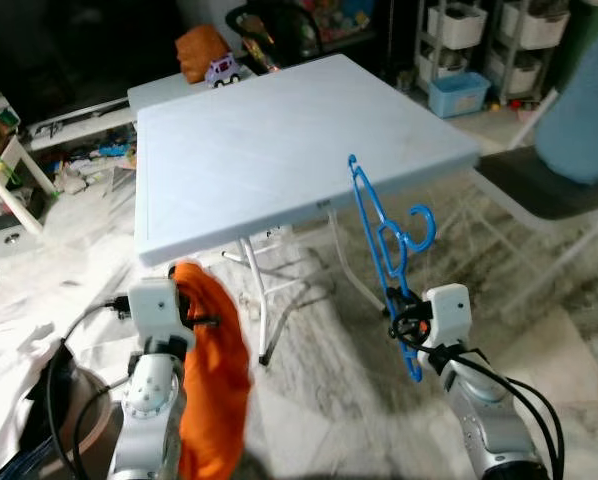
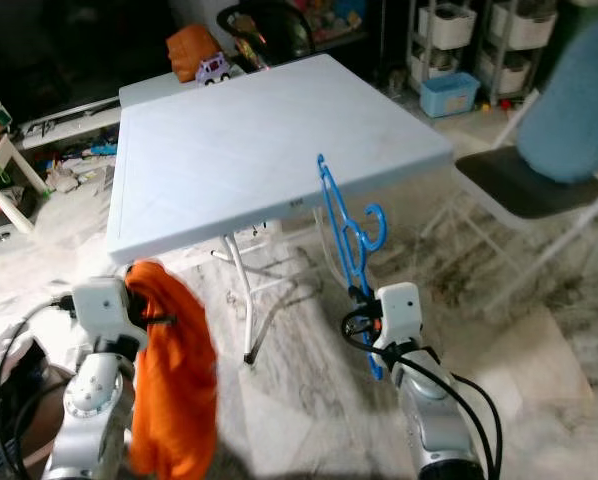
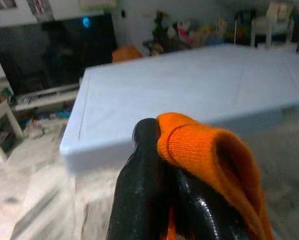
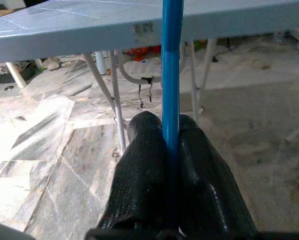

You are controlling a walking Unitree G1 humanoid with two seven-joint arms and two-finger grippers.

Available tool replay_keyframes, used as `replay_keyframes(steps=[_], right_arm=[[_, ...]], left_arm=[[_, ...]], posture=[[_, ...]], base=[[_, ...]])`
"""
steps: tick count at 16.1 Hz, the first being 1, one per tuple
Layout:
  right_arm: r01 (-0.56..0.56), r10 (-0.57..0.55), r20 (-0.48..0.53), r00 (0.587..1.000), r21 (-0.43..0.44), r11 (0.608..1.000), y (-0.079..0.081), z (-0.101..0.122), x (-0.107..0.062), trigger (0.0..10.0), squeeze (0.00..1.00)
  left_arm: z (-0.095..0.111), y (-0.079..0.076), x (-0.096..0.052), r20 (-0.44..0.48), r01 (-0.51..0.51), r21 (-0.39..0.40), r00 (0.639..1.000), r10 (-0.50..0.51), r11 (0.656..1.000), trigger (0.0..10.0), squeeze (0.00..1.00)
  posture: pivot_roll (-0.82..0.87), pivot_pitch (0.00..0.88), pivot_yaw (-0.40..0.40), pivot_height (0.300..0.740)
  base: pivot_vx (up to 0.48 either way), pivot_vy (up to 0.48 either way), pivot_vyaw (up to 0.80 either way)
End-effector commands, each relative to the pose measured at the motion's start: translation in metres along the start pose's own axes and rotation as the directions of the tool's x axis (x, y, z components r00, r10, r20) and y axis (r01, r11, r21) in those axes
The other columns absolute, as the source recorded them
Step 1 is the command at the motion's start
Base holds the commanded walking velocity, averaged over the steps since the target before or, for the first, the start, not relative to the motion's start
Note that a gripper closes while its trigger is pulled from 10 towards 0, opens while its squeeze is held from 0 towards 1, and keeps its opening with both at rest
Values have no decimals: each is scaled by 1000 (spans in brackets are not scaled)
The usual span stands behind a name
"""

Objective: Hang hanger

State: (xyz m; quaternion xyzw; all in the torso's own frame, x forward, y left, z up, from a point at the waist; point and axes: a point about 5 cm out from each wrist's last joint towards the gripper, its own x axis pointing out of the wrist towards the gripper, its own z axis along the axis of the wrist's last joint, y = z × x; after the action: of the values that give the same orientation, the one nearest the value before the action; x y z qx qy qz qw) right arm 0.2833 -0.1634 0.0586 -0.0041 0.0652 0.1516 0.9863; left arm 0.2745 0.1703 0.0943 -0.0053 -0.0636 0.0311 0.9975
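A blue plastic hanger (image 1: 384, 240) stands upright in front of the pale blue folding table (image 1: 279, 140), its hook pointing right. My right gripper (image 1: 404, 322) is shut on the hanger's lower bar, below the table's near edge; in the right wrist view the blue bar (image 4: 170, 75) runs up between the two black fingers (image 4: 144, 165). My left gripper (image 1: 201, 322) is shut on an orange cloth (image 1: 214, 385) that hangs down beside the left arm, in front of the table's near left corner. In the left wrist view the orange cloth (image 3: 209, 150) drapes over the fingers (image 3: 144, 175).
Folding table legs (image 1: 262, 300) stand just ahead on the marble floor. A dark chair (image 1: 549, 185) with a blue garment over it is at the right. A TV stand (image 1: 69, 120), toys and storage shelves (image 1: 479, 50) line the back.
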Motion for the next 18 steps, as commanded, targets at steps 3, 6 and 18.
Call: replay_keyframes(steps=[3, 6, 18], right_arm=[[-63, 64, 47, 997, -13, 998, 17, 11, 10, 10000, 0], [-82, 83, 47, 995, -33, 996, 20, 10, 12, 10000, 0], [55, -35, 148, 988, -129, 990, 7, 25, 16, 10000, 0]], left_arm=[[14, 8, 5, 38, -33, -3, 999, 33, 999, 10000, 0], [19, 10, 8, 50, -41, -4, 998, 41, 999, 10000, 0], [27, -3, 14, 38, 63, -11, 997, -62, 998, 10000, 0]], posture=[[-67, 0, 115, 740], [-63, 0, 113, 740], [-69, 0, 115, 740]], base=[[466, 0, 698], [401, 193, 556], [31, 25, 36]])
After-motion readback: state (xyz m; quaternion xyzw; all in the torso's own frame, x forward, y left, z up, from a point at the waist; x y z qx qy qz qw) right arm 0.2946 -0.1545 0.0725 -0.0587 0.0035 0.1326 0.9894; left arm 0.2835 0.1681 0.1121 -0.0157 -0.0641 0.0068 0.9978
